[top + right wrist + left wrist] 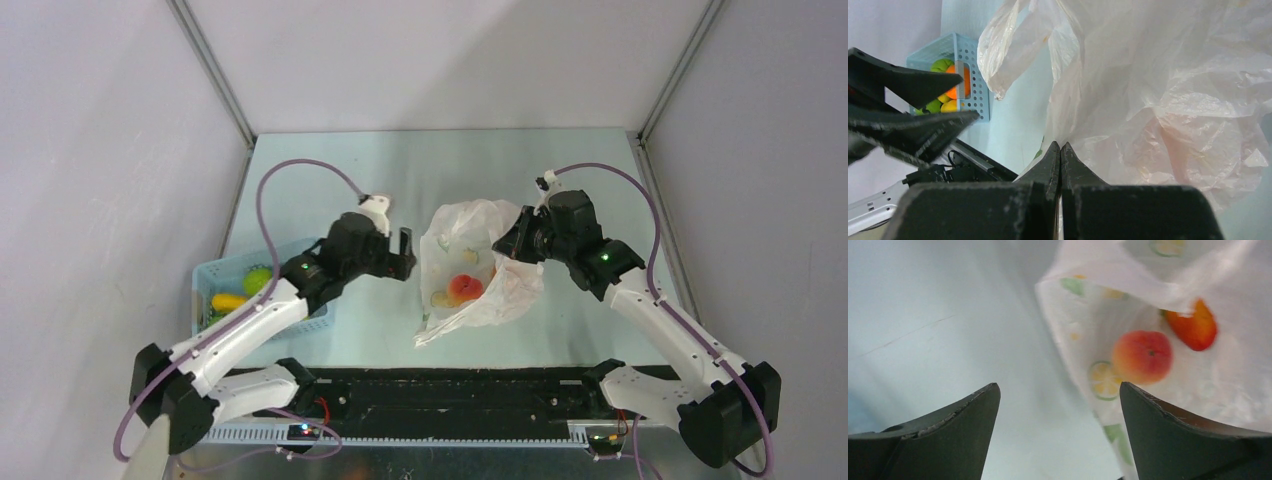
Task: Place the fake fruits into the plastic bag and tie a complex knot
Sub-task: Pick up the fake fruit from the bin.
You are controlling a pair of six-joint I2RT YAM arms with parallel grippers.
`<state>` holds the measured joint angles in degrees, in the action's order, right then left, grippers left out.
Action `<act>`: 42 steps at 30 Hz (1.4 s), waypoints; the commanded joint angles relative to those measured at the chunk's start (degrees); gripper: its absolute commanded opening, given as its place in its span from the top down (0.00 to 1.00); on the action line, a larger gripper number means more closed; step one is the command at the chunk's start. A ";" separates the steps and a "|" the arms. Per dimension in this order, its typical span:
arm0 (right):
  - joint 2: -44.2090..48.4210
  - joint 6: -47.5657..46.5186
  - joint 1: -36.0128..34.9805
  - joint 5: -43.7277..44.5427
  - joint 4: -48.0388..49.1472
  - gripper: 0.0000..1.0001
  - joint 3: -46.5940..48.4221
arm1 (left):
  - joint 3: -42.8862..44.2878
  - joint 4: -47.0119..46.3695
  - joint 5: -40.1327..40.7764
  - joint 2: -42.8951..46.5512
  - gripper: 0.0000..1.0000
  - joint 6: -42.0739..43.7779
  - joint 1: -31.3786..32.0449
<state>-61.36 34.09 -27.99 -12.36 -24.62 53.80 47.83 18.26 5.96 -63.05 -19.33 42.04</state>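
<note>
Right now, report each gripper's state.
Left gripper: open, holding nothing.
Right gripper: shut on the plastic bag.

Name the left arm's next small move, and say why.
Probably swing the open, empty left gripper over to the blue basket: fruits still lie there, two are in the plastic bag, and the right gripper pinches its rim open.

Your left gripper (1058, 387) stands with jaws wide apart above the table (938, 315). Ahead and right of it, the plastic bag (1083, 305) lies open, holding a peach (1142, 356) and, farther right, an orange-red fruit (1195, 327) partly under a fold.
</note>
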 commanded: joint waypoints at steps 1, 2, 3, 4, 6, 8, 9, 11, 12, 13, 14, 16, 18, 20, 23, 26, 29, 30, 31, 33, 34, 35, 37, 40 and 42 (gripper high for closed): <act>1.41 -0.45 0.14 1.19 0.63 1.00 -0.01 | 1.29 9.42 1.32 5.24 0.03 3.50 -9.08; 1.38 -0.45 0.13 1.48 0.50 1.00 -0.06 | 1.43 10.21 1.97 6.43 0.03 3.38 -10.40; 1.40 -0.44 0.15 1.56 0.51 1.00 -0.13 | 1.70 11.80 2.27 6.83 0.03 3.04 -12.93; 1.42 -0.43 0.14 1.44 0.86 1.00 -0.25 | 1.85 12.54 2.58 7.40 0.02 2.92 -14.08; 1.37 -0.42 0.16 1.05 1.43 1.00 -0.68 | 2.18 14.65 4.01 7.72 0.02 2.56 -17.34; 1.33 -0.42 0.14 0.76 1.59 1.00 -0.79 | 2.57 17.44 5.76 7.76 0.01 1.61 -20.57; 1.33 -0.42 0.20 0.80 1.59 1.00 -0.80 | 2.96 18.46 7.89 7.59 0.01 1.07 -23.27; 1.40 -0.42 0.20 0.95 1.53 1.00 -0.80 | 3.42 20.65 9.75 7.36 0.01 0.08 -28.42; 1.41 -0.42 0.16 0.99 1.38 1.00 -0.80 | 3.41 21.10 9.89 7.38 0.01 -0.49 -30.62; 1.51 -0.47 0.18 1.08 1.36 1.00 -0.80 | 3.01 21.64 9.87 7.62 0.01 -0.82 -34.97; 1.55 -0.46 0.20 1.09 1.29 1.00 -0.80 | 2.73 21.88 9.96 7.78 0.01 -1.17 -36.97; 1.70 -0.38 0.26 1.17 1.45 1.00 -0.80 | 1.49 21.81 10.67 8.37 0.00 -1.36 -42.41; 1.74 -0.30 0.26 1.09 1.87 1.00 -0.80 | -0.10 21.29 10.83 8.86 0.01 -1.28 -48.49; 1.68 -0.25 0.30 0.73 2.43 1.00 -0.82 | -1.70 20.42 9.68 9.06 0.01 -1.39 -51.12; 1.33 -0.43 0.44 -0.01 3.14 1.00 -0.80 | -4.06 19.53 9.11 8.15 0.01 -1.40 -52.54; 0.75 -0.69 0.84 -0.70 3.32 1.00 -0.81 | -4.30 18.98 7.86 5.43 0.01 -1.08 -53.97; 0.43 -0.71 1.18 -1.20 3.47 1.00 -0.80 | -4.04 18.65 6.89 3.35 0.03 -0.87 -54.32; 0.30 -0.63 1.29 -1.38 3.50 1.00 -0.80 | -3.88 18.65 6.75 2.35 0.04 -0.74 -54.34; 0.20 -0.61 1.34 -1.45 3.65 1.00 -0.82 | -3.80 18.87 6.72 1.94 0.05 -0.54 -54.34; 0.17 -0.49 1.44 -1.64 4.02 1.00 -0.81 | -3.83 19.01 6.40 0.90 0.05 -0.35 -54.35; 0.19 -0.48 1.44 -1.69 4.12 1.00 -0.80 | -4.14 18.96 5.96 0.71 0.06 -0.35 -54.35; 0.19 -0.45 1.44 -1.69 4.27 1.00 -0.80 | -4.23 18.88 5.72 0.63 0.06 -0.35 -54.30; 0.04 -0.43 1.59 -1.81 4.69 1.00 -0.92 | -4.58 18.95 5.00 0.33 0.06 -0.22 -54.14; -0.18 -0.26 1.74 -2.26 5.29 1.00 -1.18 | -4.73 19.43 4.97 -0.66 0.05 -0.06 -53.97; -0.18 -0.12 1.83 -2.35 5.59 1.00 -1.38 | -4.91 19.43 4.39 -1.27 0.05 -0.13 -53.82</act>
<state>-61.43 34.09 -26.65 -13.98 -22.09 52.97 43.20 38.22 11.68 -63.37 -19.92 -11.77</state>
